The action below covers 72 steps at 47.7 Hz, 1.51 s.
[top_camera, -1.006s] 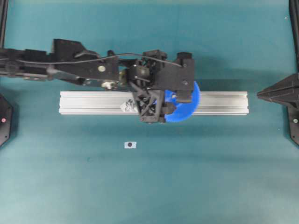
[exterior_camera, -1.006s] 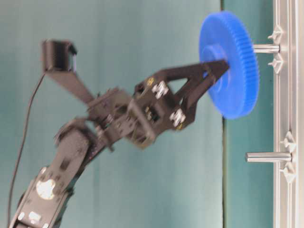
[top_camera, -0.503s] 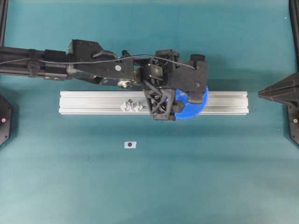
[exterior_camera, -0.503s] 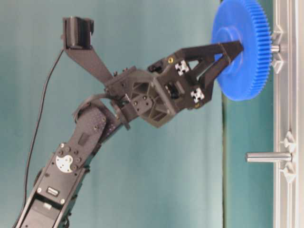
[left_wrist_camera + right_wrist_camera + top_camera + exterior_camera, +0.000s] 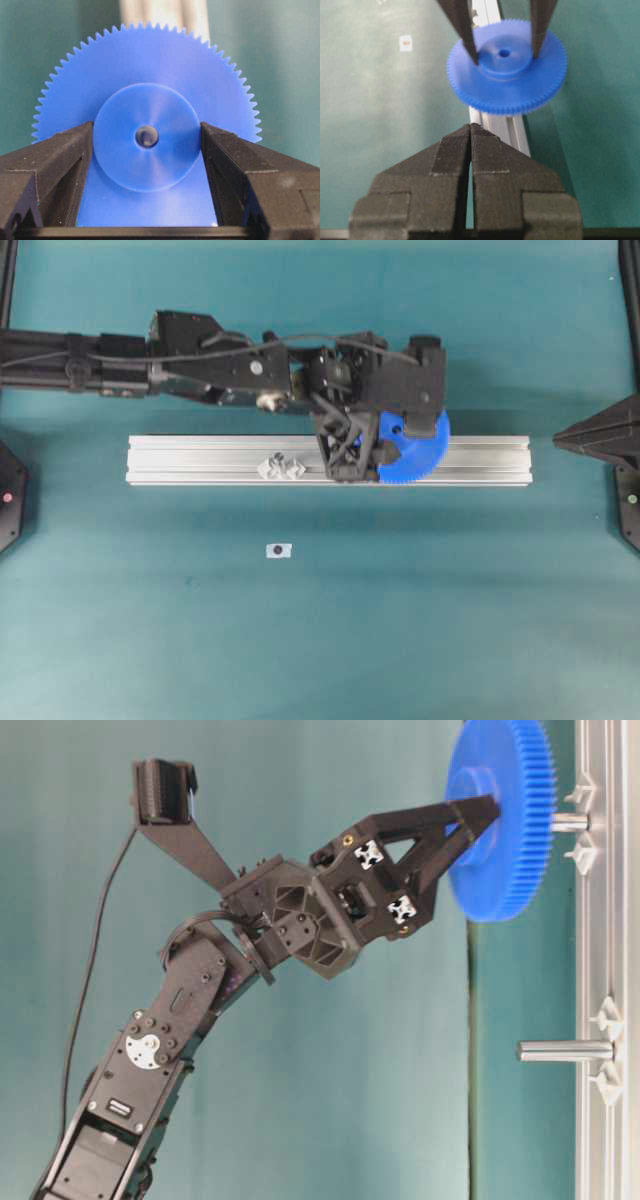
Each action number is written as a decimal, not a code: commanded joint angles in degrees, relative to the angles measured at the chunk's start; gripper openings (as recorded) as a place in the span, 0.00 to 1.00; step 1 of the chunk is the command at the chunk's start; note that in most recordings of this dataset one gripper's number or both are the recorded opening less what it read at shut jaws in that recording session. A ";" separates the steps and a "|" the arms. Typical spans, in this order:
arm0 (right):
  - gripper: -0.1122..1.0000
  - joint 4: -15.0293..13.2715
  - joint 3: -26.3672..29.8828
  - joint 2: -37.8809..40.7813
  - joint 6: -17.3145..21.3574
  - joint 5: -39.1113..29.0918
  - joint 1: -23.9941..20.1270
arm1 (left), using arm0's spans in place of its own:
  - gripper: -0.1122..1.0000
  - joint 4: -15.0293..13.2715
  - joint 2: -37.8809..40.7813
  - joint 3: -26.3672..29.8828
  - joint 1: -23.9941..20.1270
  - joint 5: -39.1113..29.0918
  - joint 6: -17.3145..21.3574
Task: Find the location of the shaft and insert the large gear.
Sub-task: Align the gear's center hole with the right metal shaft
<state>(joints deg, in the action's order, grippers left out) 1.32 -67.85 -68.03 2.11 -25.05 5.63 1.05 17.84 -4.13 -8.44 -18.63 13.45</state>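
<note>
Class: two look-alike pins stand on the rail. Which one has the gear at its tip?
The upper pin in the table-level view: the blue gear sits at its tip. The lower pin stands bare.

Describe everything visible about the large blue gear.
The large gear is a bright blue, plastic-looking disc with fine teeth around its rim, a raised round hub and a small centre hole. The left gripper clamps the hub between its two black fingers. It hangs face-on over the aluminium rail, wider than it, with the shaft showing between gear and rail.
</note>
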 commanded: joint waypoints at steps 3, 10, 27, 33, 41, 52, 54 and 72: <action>0.12 0.09 0.53 0.44 0.53 0.35 0.35 | 0.75 0.18 -0.79 1.41 -1.32 0.18 0.18; 0.12 0.09 0.53 0.44 0.53 0.44 0.35 | 0.75 0.18 -0.53 1.32 -1.05 0.18 -0.35; 0.12 0.09 0.35 0.35 0.53 0.70 0.35 | 0.75 0.18 -0.70 1.05 1.41 -2.90 -1.67; 0.12 0.09 0.09 0.35 0.62 0.79 0.44 | 0.75 0.18 -0.62 1.14 2.46 -2.90 -2.20; 0.12 0.09 -0.09 0.35 0.62 1.14 0.44 | 0.75 0.18 -0.62 0.97 3.16 -3.52 -2.46; 0.12 0.09 0.00 0.35 0.62 1.23 0.44 | 0.75 0.18 -1.23 1.49 3.16 -5.80 -2.55; 0.12 0.09 -0.09 0.35 0.62 1.23 0.44 | 0.75 0.18 -1.23 1.49 3.16 -6.06 -2.55; 0.12 0.09 -0.18 0.35 0.62 1.23 0.53 | 0.75 0.18 -1.67 0.97 3.34 -9.49 -7.73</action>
<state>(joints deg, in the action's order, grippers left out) 1.32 -68.55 -68.12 2.20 -24.26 5.89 1.05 18.19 -3.60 -5.36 -28.13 6.33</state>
